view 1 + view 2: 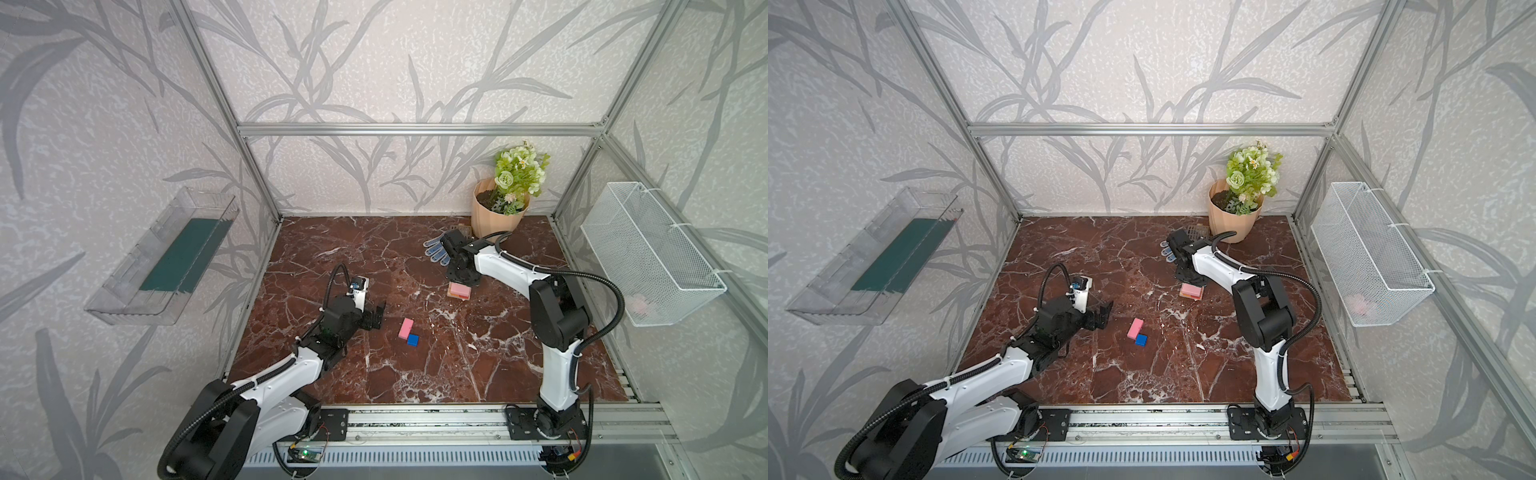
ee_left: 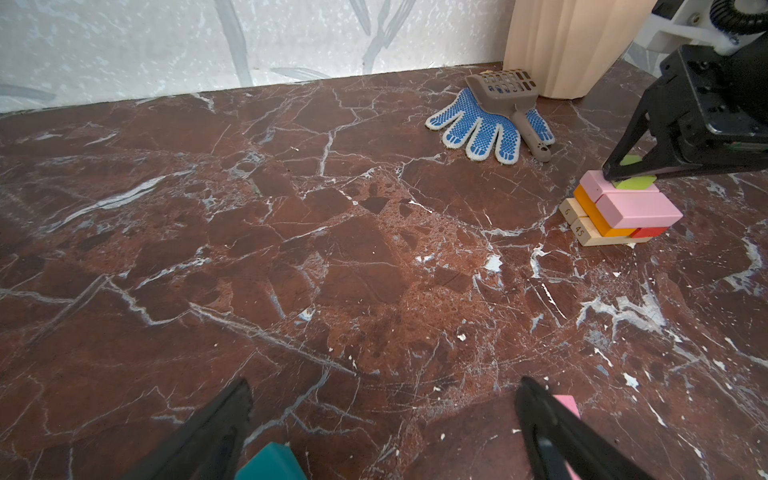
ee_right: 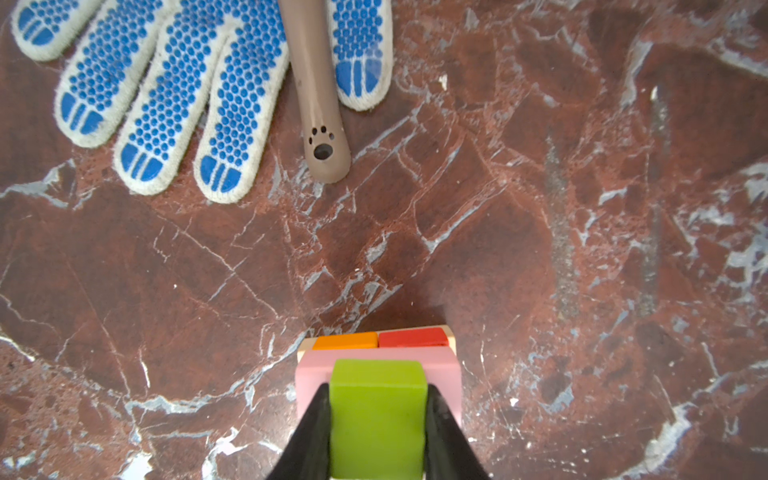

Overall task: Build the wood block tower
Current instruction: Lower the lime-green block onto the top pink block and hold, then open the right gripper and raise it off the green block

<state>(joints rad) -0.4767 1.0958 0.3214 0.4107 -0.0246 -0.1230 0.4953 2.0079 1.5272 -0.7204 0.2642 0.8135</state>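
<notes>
Green painted wooden cube (image 3: 376, 415): fills the foreground of the right wrist view, pinched between two black fingers (image 3: 307, 436).
Right end effector (image 3: 377, 388): narrowed onto the cube's two opposite side faces, fingers flat against them, cube square in the grip.
Tower (image 2: 619, 212): low stack of painted wood blocks on the red-brown marbled surface (image 2: 291, 249), toward the back right in both top views. Two tan planks (image 2: 582, 229) form the base, an orange block (image 3: 345, 340) and a red block (image 3: 413, 337) sit side by side above, and two pink blocks (image 2: 636, 208) lie on top.
Cube vs tower: directly over the pink layer, roughly centred. Resting on it or just clear, can't tell.
Handling: looks light and rigid; smooth paint, so probably a bit slick. The flat parallel sides are the place to hold, mid-height. The stack is loose, so I'd expect a sideways nudge on release to shift the pink pair.
Left end effector (image 2: 384, 384): spread wide, empty, low over the surface, well apart from the tower.
Loose stock: teal block (image 2: 270, 461) lies between the left fingers, close to one, at the edge of that wrist view. Pink rectangular block (image 1: 406, 328) and blue cube (image 1: 412, 340) touch each other near the left end effector.
Clutter: blue-dotted white glove (image 3: 166, 104) and brown plastic scoop (image 2: 503, 89) lie behind the tower, near but apart from it. Beige flowerpot (image 1: 494, 216) stands beyond them.
</notes>
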